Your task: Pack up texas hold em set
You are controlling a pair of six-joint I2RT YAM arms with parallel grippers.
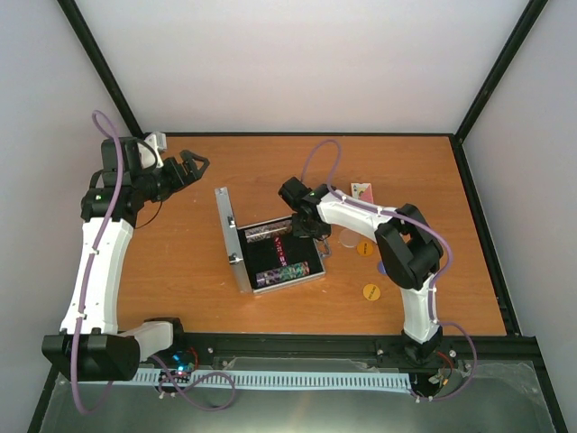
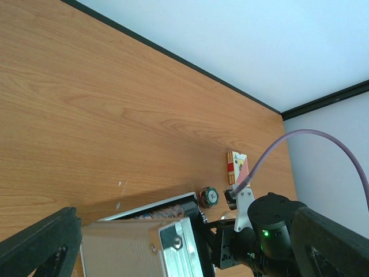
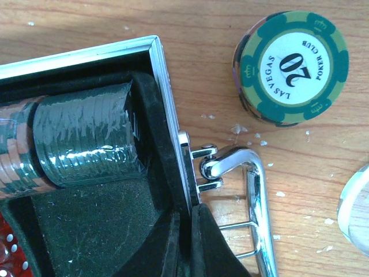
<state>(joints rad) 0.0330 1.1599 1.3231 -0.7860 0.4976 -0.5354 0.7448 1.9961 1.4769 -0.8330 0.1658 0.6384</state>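
Near disc: a yellow disc (image 1: 370, 291) lay on the table (image 1: 198, 289), lower right of centre in the top view, apart from the case.
Case: the case (image 1: 288, 282) sat open at frame centre, with its lid (image 1: 227, 234) standing up on the left side. Wrapped chip rolls (image 1: 281, 272) lay in the black lining, one along the lower edge and one along the upper.
Right gripper: the right gripper (image 3: 190, 225) was closed, tips pinched on the case's right wall next to the handle (image 3: 245, 190).
Loose chips: a short chip stack (image 3: 291, 66) topped by a green 20 stood on the table just outside the case's corner.
Clear disc: a clear disc (image 1: 350, 239) lay just right of the handle, with a second yellow disc (image 1: 364, 246) beside it.
Deck: a card deck (image 1: 361, 191) lay higher in the frame, close to the right arm.
Left gripper: the left gripper (image 1: 192, 166) was wide open at upper left, well apart from the case and holding nothing.
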